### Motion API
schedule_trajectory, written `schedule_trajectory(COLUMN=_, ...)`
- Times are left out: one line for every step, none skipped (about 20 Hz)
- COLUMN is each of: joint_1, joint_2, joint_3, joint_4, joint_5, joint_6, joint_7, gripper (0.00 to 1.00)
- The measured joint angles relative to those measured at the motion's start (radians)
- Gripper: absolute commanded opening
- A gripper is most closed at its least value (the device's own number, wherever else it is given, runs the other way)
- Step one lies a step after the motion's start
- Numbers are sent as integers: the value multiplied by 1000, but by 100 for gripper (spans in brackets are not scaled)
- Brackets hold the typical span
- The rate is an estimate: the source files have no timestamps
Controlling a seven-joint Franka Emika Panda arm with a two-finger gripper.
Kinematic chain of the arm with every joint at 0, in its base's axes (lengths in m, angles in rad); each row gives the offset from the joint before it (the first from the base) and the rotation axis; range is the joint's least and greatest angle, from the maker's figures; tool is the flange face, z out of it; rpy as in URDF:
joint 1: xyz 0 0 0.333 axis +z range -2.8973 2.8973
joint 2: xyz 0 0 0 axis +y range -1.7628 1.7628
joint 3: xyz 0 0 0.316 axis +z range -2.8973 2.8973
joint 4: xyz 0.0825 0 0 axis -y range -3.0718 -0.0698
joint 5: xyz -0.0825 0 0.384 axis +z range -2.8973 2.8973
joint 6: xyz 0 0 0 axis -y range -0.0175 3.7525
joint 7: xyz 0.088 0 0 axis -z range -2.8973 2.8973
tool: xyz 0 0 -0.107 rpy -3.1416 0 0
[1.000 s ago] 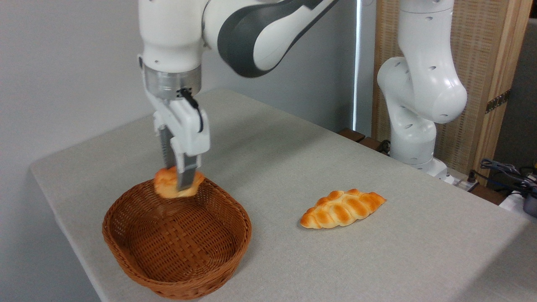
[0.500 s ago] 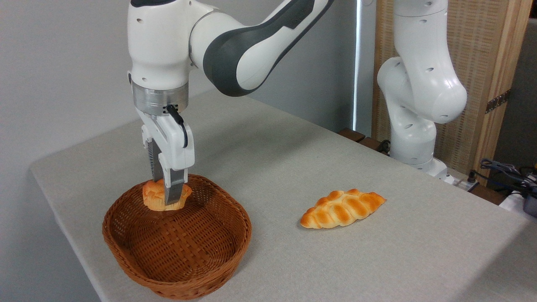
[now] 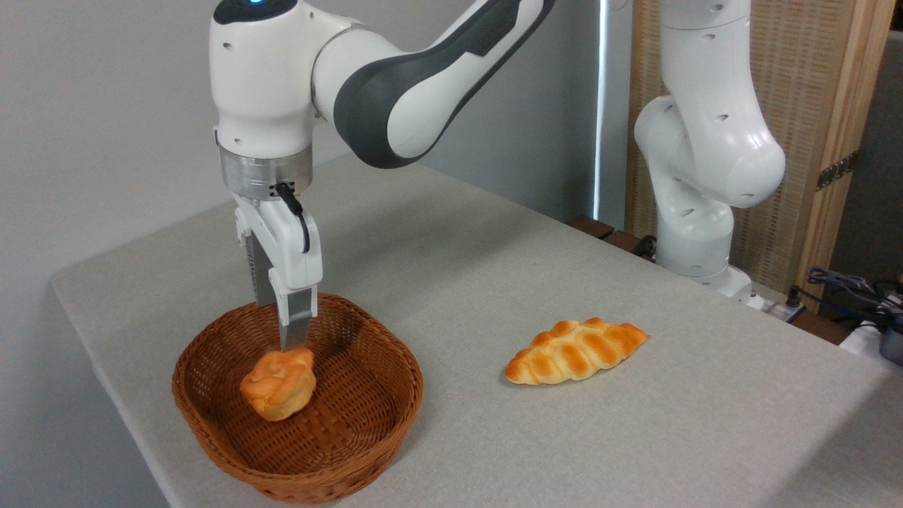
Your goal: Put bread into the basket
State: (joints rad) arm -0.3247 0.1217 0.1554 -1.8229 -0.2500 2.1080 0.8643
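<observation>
The pincer [image 3: 282, 331] hangs straight down from the white arm [image 3: 395, 77] at the left of the frame, its tips just inside the far rim of the basket [image 3: 211, 430]. It holds nothing. Both fingers show plainly, the far one to the left of the near one, with a wide gap between them. The near fingertip ends just above the bread [image 3: 277, 384]; whether it touches the bun's top cannot be made out.

The bread lies inside the basket, on the woven floor a little left of centre, tipped so that its orange knotted top faces up and toward the back while the paler base leans toward the front. The basket sits in the lower left of the frame, near the front left edge of the worktop [image 3: 451, 268].

A braided loaf [image 3: 575, 351] lies on the pale grey, cloth-like worktop to the right of the basket, well apart from it, its long axis running up toward the right.

Behind, a plain grey wall [image 3: 99, 106] fills the upper left. At the upper right the arm's base column [image 3: 705, 176] rises before a wooden-framed woven screen [image 3: 811, 106], and some cables [image 3: 846, 286] lie at the right edge.
</observation>
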Motion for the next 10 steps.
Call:
schedule_trajectory(joint_1=0, joint_2=0, joint_3=0, joint_4=1, joint_5=0, joint_6=0, joint_7=0, gripper=100)
schedule_trajectory(joint_1=0, joint_2=0, joint_3=-1, joint_4=3, joint_5=0, joint_6=0, joint_7=0, gripper=100)
schedule_trajectory(joint_1=0, joint_2=-1, joint_3=-2, joint_4=5, joint_5=0, joint_6=0, joint_7=0, gripper=100)
schedule_trajectory(joint_1=0, joint_2=-2, joint_3=-3, joint_4=7, joint_5=0, joint_6=0, joint_7=0, gripper=100)
schedule_trajectory(joint_1=2, joint_2=-5, joint_3=-4, joint_4=11, joint_5=0, joint_6=0, joint_7=-3, gripper=100)
schedule_trajectory(joint_1=8, joint_2=-12, joint_3=-3, joint_4=15, joint_5=0, joint_6=-6, joint_7=-6, gripper=100)
schedule_trajectory(joint_1=23, joint_2=-27, joint_3=-3, joint_4=18, joint_5=0, joint_6=-31, joint_7=-6, gripper=100)
schedule_trajectory(joint_1=39, joint_2=-41, joint_3=-3, joint_4=20, joint_5=0, joint_6=-61, joint_7=-6, gripper=100)
schedule_trajectory(joint_1=61, joint_2=-60, joint_3=-3, joint_4=25, joint_5=0, joint_6=-106, joint_7=-6, gripper=100)
schedule_trajectory(joint_1=86, joint_2=-83, joint_3=-3, joint_4=30, joint_5=0, joint_6=-155, joint_7=-6, gripper=100)
